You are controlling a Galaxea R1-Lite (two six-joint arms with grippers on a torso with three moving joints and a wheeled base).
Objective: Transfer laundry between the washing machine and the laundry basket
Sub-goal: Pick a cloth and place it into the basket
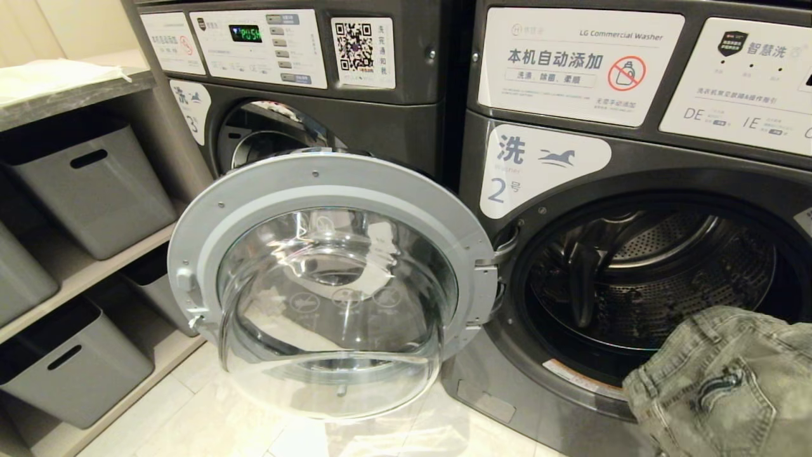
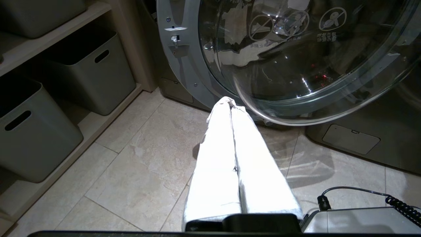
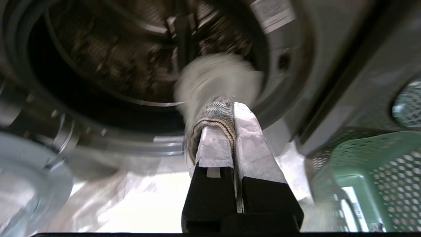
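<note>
The washing machine (image 1: pixel 539 168) marked "2" stands with its round glass door (image 1: pixel 330 279) swung wide to the left, and its dark drum (image 1: pixel 647 279) shows no cloth inside. A piece of laundry (image 1: pixel 723 381), faded grey denim with a pocket, hangs in front of the drum's lower right rim. My right gripper (image 3: pixel 232 115) is shut on a stitched seam of that laundry (image 3: pixel 213 85), just before the drum opening. The green laundry basket (image 3: pixel 378 164) sits beside and below it. My left gripper (image 2: pixel 230 103) is shut and empty, parked over the floor below the open door.
The open door covers the front of the machine marked "3" (image 1: pixel 190 105). Grey storage bins (image 1: pixel 89 184) fill the shelves on the left. Beige floor tiles (image 2: pixel 138 171) lie between the shelves and the machines.
</note>
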